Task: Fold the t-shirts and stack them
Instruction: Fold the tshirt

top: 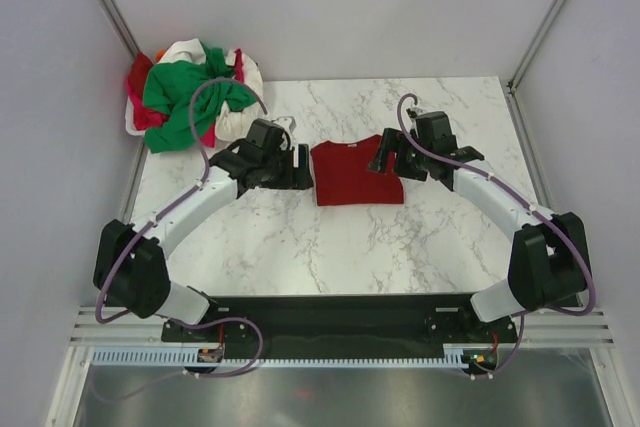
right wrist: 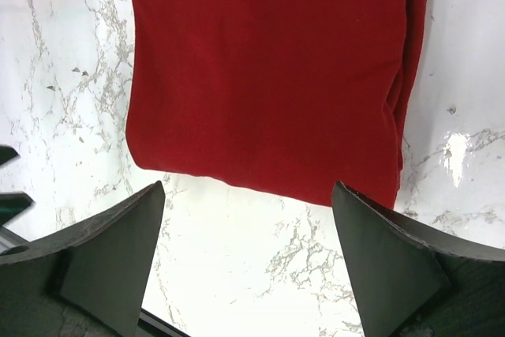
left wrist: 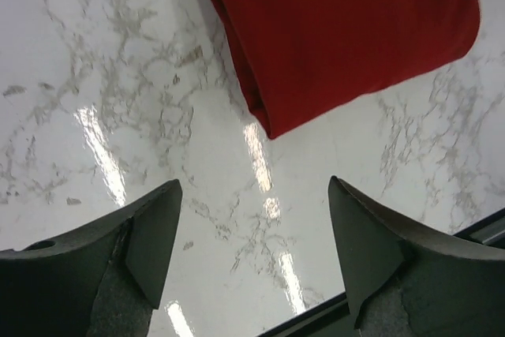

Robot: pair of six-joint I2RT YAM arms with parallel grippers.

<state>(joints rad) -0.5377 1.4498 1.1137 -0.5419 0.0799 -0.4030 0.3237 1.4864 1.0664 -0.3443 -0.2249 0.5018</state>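
Observation:
A dark red t-shirt lies folded into a neat rectangle in the middle of the marble table, a small white tag at its far edge. It also fills the top of the left wrist view as red cloth and of the right wrist view as red cloth. My left gripper hovers just off the shirt's left edge, open and empty. My right gripper stands at the shirt's right edge, open with bare marble between its fingers. A heap of green, white and pinkish-red t-shirts lies at the far left corner.
The marble table ends at a black base bar near the arms. Grey walls and metal posts close in the left, back and right sides. The crumpled heap overhangs the table's far left corner.

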